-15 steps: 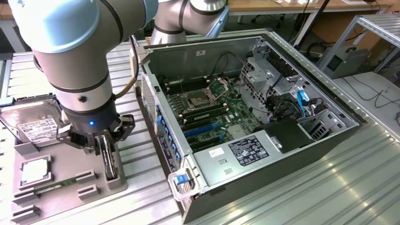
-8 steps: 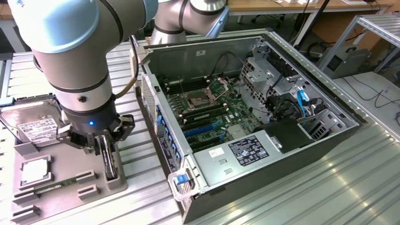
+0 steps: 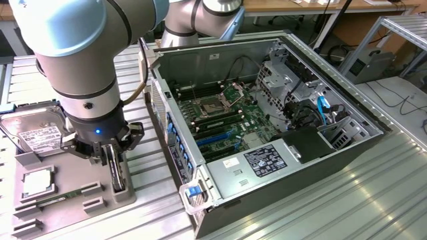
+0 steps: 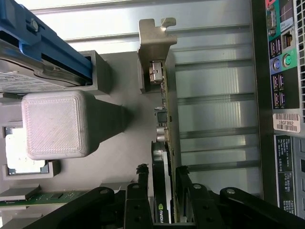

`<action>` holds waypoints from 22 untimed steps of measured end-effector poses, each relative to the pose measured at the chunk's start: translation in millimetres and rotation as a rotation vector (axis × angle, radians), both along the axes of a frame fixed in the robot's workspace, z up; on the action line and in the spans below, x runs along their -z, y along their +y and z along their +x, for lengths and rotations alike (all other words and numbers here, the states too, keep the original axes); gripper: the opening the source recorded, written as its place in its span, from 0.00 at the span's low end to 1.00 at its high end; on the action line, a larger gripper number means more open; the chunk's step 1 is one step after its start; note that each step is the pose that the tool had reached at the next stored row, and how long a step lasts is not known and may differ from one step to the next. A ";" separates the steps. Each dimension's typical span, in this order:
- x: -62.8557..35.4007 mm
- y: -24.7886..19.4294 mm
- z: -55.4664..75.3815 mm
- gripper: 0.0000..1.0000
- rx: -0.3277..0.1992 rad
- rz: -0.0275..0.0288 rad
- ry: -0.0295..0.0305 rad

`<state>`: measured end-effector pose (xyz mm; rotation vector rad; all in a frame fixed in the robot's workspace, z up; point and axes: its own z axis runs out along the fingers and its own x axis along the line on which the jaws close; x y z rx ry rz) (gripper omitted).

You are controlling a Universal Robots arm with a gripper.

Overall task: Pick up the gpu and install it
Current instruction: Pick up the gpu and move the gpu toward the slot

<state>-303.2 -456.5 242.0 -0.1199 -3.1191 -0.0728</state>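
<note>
The gpu (image 3: 120,176) stands on edge in a slot at the near right corner of the grey parts tray (image 3: 70,167). It is a thin black card with a brownish board edge. In the wrist view the gpu (image 4: 165,119) runs lengthwise, with its silver end bracket (image 4: 153,47) at the far end. My gripper (image 3: 110,156) reaches straight down onto it. The black fingers (image 4: 143,183) stand on either side of the card with a gap still showing, so my gripper (image 4: 163,175) is not yet shut on it. The card still sits in the tray slot.
The open computer case (image 3: 347,107) lies at the exterior view's right of the tray, motherboard (image 3: 220,117) exposed, with blue slots (image 3: 215,136). Its rear ports (image 4: 285,62) run close beside the card. On the tray are a hard drive (image 3: 39,134), a CPU (image 3: 37,182) and a memory stick (image 3: 57,199).
</note>
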 end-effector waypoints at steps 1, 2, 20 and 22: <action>0.0 0.0 0.0 0.36 0.000 0.0000 0.0000; 0.0 0.0 0.0 0.36 0.000 0.0001 0.0000; 0.0 0.0 0.0 0.27 -0.023 0.0000 0.0000; 0.0 0.0 0.0 0.27 -0.033 0.0000 0.0000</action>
